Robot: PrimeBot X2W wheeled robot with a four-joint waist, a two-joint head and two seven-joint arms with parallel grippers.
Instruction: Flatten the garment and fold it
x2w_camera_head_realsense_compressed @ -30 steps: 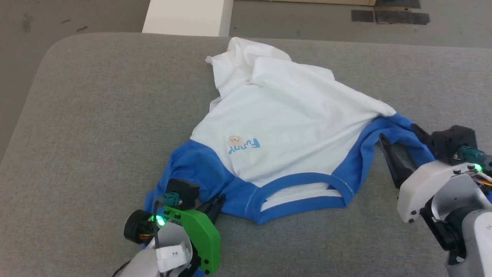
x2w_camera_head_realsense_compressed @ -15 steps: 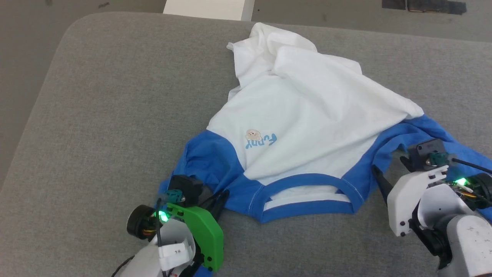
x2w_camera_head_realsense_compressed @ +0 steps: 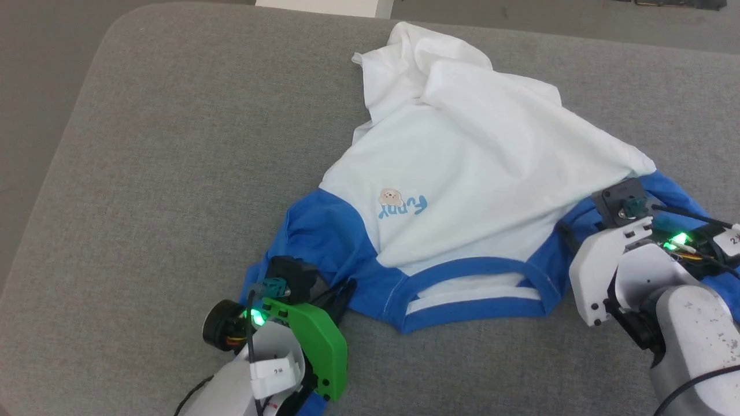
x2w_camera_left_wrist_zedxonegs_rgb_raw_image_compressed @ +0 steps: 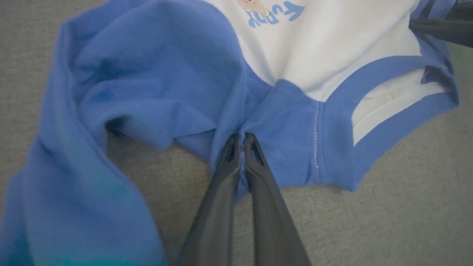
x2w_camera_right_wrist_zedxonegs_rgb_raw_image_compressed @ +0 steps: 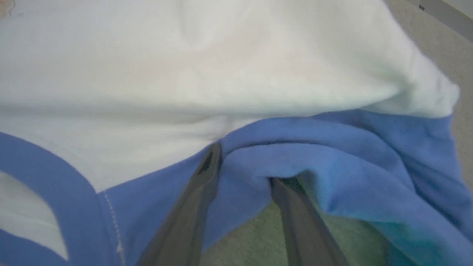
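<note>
The garment (x2w_camera_head_realsense_compressed: 474,167), a white T-shirt with blue sleeves and neckband, lies rumpled on the grey surface with its neck towards me. My left gripper (x2w_camera_head_realsense_compressed: 340,290) is shut on the blue shoulder fabric beside the neckband; in the left wrist view its fingers (x2w_camera_left_wrist_zedxonegs_rgb_raw_image_compressed: 242,139) pinch a fold of the garment (x2w_camera_left_wrist_zedxonegs_rgb_raw_image_compressed: 166,74). My right gripper (x2w_camera_right_wrist_zedxonegs_rgb_raw_image_compressed: 245,166) is open and straddles a fold of the other blue shoulder of the garment (x2w_camera_right_wrist_zedxonegs_rgb_raw_image_compressed: 221,66). In the head view the right gripper (x2w_camera_head_realsense_compressed: 569,238) is mostly hidden under its wrist.
The grey padded surface (x2w_camera_head_realsense_compressed: 173,144) has a rounded corner at the far left, with floor beyond it. A white block (x2w_camera_head_realsense_compressed: 324,6) stands past the far edge. The shirt's hem end is bunched at the back (x2w_camera_head_realsense_compressed: 404,52).
The head camera has shifted. My right gripper has moved down onto the blue shoulder and its jaws have narrowed around a fold. The left gripper keeps its hold.
</note>
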